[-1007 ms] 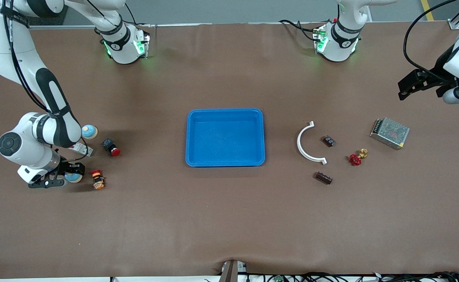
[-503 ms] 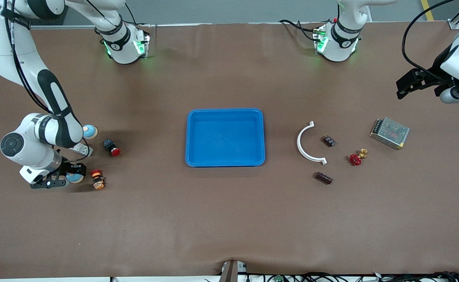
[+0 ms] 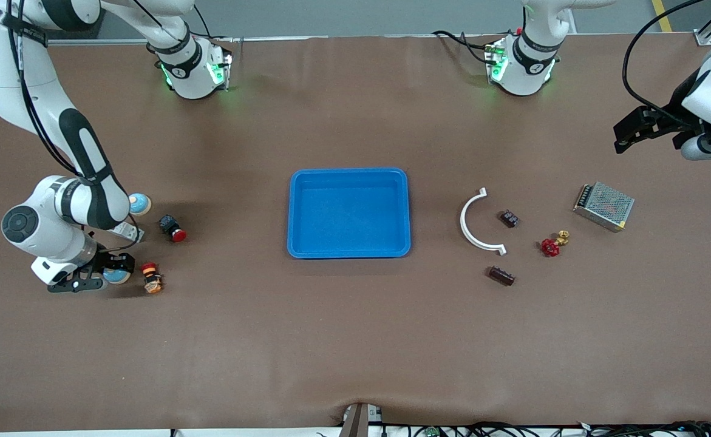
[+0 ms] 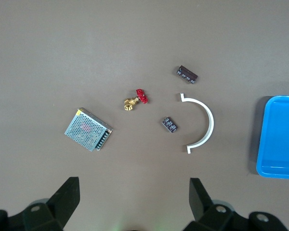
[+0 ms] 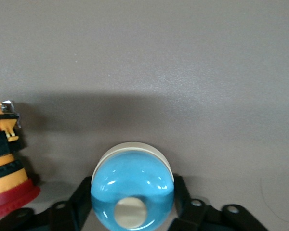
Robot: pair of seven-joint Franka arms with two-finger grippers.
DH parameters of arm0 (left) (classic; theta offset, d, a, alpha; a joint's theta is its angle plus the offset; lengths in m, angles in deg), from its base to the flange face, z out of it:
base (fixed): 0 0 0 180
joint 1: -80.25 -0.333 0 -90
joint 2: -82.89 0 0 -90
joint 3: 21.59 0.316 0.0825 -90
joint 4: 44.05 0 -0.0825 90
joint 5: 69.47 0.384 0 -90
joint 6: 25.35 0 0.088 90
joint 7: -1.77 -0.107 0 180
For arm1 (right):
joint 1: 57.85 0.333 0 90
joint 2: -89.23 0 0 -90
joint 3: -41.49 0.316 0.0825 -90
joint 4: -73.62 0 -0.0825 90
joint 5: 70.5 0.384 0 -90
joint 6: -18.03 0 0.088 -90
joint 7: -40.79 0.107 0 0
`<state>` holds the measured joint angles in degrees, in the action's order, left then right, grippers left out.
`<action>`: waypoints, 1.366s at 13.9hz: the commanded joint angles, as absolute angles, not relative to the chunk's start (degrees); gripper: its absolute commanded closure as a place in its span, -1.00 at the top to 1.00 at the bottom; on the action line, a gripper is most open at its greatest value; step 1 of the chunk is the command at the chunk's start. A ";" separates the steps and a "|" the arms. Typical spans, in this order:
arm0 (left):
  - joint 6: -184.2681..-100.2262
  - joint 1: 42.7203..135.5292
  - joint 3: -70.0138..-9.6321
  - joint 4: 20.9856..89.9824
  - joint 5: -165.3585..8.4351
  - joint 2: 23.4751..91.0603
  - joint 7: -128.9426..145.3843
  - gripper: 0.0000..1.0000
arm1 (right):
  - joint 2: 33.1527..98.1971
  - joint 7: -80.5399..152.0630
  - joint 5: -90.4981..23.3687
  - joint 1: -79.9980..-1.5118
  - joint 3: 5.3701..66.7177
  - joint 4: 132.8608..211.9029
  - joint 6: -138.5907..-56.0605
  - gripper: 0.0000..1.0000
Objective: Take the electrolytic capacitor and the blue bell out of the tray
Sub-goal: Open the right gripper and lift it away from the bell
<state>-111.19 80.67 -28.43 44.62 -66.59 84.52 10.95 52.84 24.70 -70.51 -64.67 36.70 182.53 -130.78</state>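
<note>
A blue dome bell [image 3: 115,276] with a white base sits at the right arm's end of the table. My right gripper [image 3: 111,273] is down at it, and the right wrist view shows the black fingers [image 5: 82,195] opening on both sides of the bell [image 5: 132,180]. A second blue bell [image 3: 139,203] stands farther from the front camera, beside the right arm's wrist. A dark brown ribbed block [image 3: 502,275] and a small black component [image 3: 509,218] lie toward the left arm's end. My left gripper [image 3: 621,136] hangs open and empty, high over that end [image 4: 133,192].
A blue tray [image 3: 349,212] sits mid-table. An orange-and-red push button [image 3: 150,277] stands close beside the bell between my right gripper's fingers, and a black-and-red button [image 3: 173,229] and a small white part [image 3: 125,230] lie nearby. A white arc [image 3: 473,221], a red valve [image 3: 552,244] and a metal mesh box [image 3: 603,206] lie below the left gripper.
The right arm's wrist shifted slightly over the bell. The left gripper moved a little toward the robots' bases and then held still.
</note>
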 commanded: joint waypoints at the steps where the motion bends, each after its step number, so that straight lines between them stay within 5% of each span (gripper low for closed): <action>1: -110.78 80.60 -28.35 45.68 -67.62 85.88 9.94 1.00 | 52.58 24.97 -70.15 -65.32 37.71 183.05 -132.09 1.00; 4: -110.78 80.78 -28.35 45.68 -67.62 85.79 10.03 1.00 | 53.97 24.62 -70.15 -65.06 37.63 182.78 -130.69 1.00; 10: -110.78 80.78 -28.61 45.77 -67.54 85.79 10.03 1.00 | 59.60 24.10 -70.32 -65.24 37.54 175.41 -112.77 1.00; 16: -110.78 80.78 -28.62 45.77 -67.62 85.61 10.03 1.00 | 61.62 23.30 -70.76 -65.50 37.45 174.00 -110.03 1.00; 19: -110.87 80.78 -28.62 45.77 -67.62 85.61 10.03 1.00 | 65.74 24.00 -69.97 -64.98 37.63 170.33 -101.81 1.00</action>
